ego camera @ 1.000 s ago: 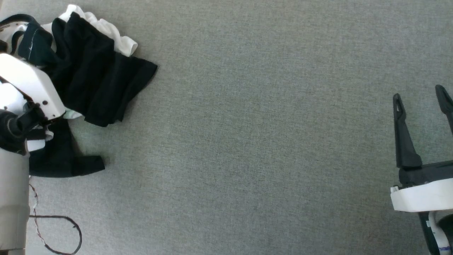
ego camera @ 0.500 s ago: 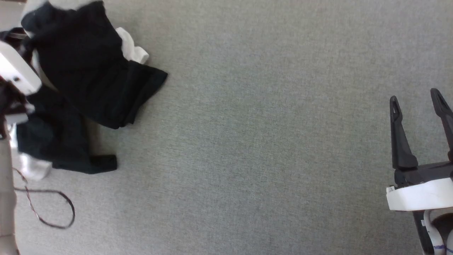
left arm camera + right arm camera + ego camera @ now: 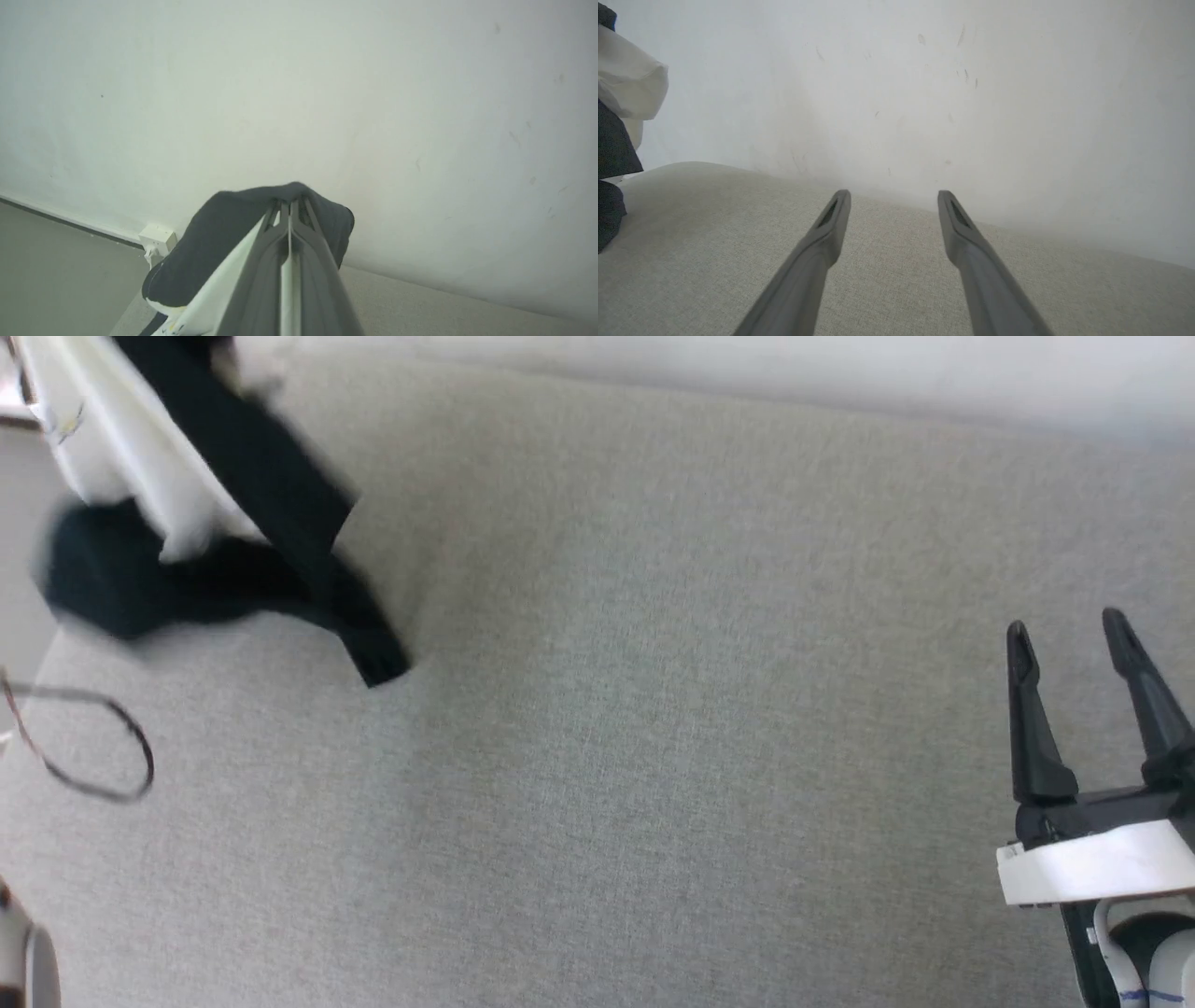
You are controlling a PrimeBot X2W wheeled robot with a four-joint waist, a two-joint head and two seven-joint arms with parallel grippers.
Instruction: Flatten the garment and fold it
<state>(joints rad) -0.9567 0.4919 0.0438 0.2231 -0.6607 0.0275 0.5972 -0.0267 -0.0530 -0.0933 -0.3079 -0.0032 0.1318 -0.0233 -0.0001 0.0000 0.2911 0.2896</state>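
At far left above the tabletop (image 3: pixel 653 709), my left jaws are pinching the shirt (image 3: pixel 252 476), hanging bunched; right jaws are standing wide, empty. I'm aiming to catch a free corner and spread it.

1. The right end effector (image 3: pixel 1066 630) is showing two long black fingers, each tapering to a slotted tip.
2. A white band (image 3: pixel 1092 868) is wrapping its black base.
3. A thin dark cable (image 3: pixel 145 747), perhaps the robot's, is looping at far left.
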